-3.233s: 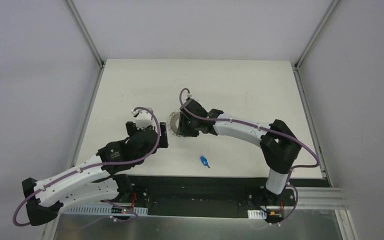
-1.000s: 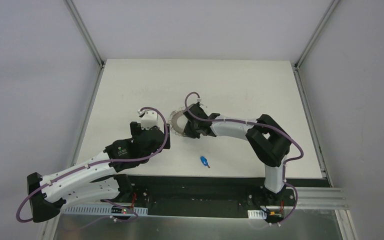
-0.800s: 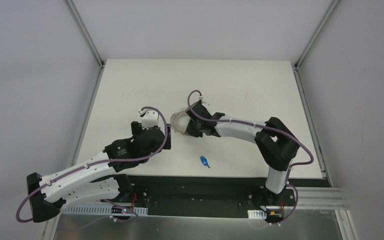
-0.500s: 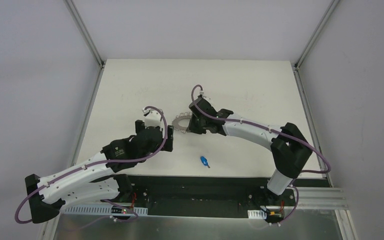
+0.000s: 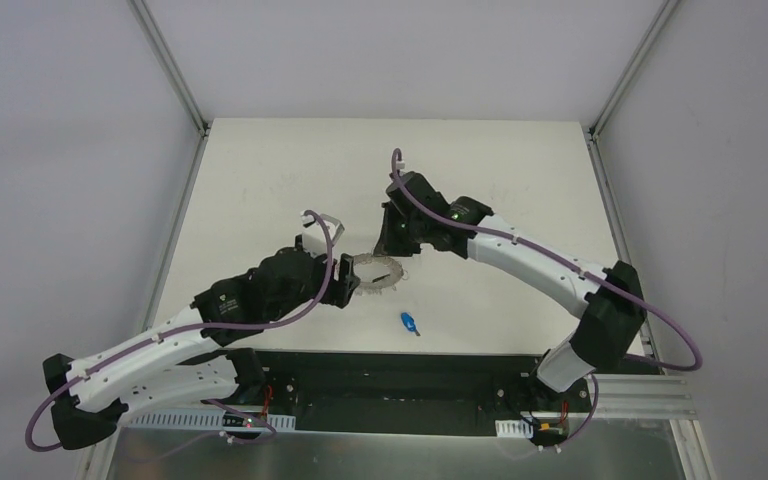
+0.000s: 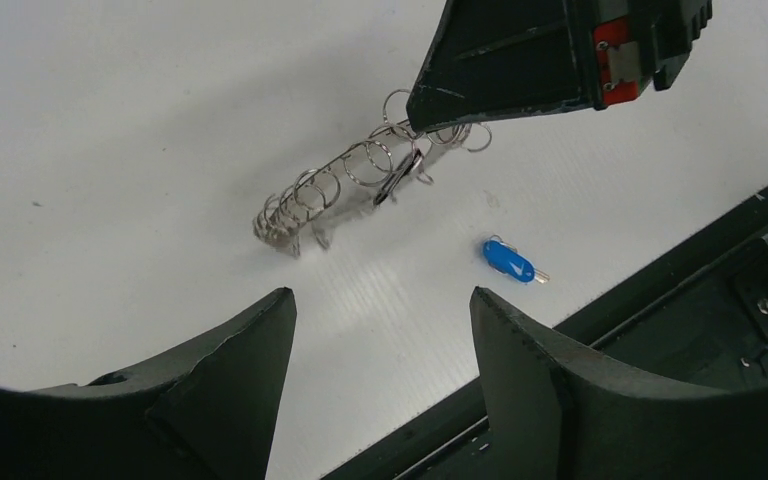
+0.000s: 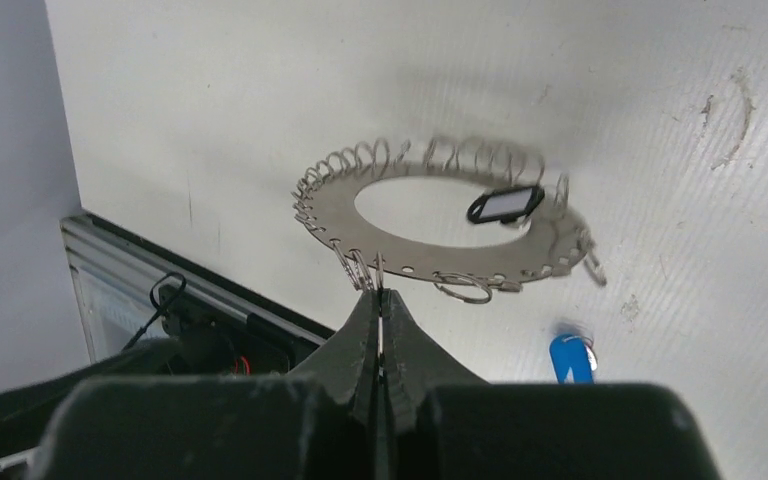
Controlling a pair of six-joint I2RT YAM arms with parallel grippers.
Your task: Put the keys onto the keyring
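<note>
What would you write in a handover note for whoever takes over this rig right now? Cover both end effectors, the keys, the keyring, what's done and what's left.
Right end effector: shut on a wire loop at the rim of the keyring, holding it tilted.
Left end effector: open, empty, raised beside the keyring.
Done: the black-tagged key appears to hang from the keyring.
Left: the blue-tagged key lies loose on the table, apart from the keyring; it needs picking up and hooking on.
</note>
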